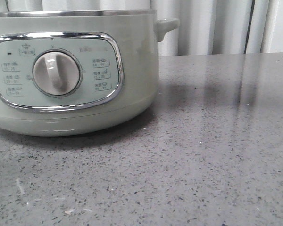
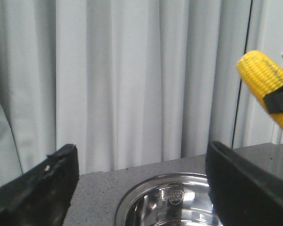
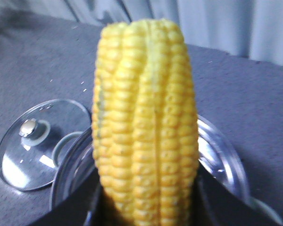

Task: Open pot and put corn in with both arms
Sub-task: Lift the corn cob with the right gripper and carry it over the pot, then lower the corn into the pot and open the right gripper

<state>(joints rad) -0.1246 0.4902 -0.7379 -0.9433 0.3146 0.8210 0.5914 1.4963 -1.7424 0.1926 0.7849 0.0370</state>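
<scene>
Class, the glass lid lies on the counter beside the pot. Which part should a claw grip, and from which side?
Grip the lid's small round knob, coming straight down from above. The lid lies flat with the knob facing up, and its glass disc offers no other raised part to pinch.

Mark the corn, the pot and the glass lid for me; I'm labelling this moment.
corn (image 3: 146,136): right wrist view, middle of the cob's kernel rows.
pot (image 1: 132,66): front view, pale green side wall.
glass lid (image 3: 28,128): right wrist view, its metal knob.
</scene>
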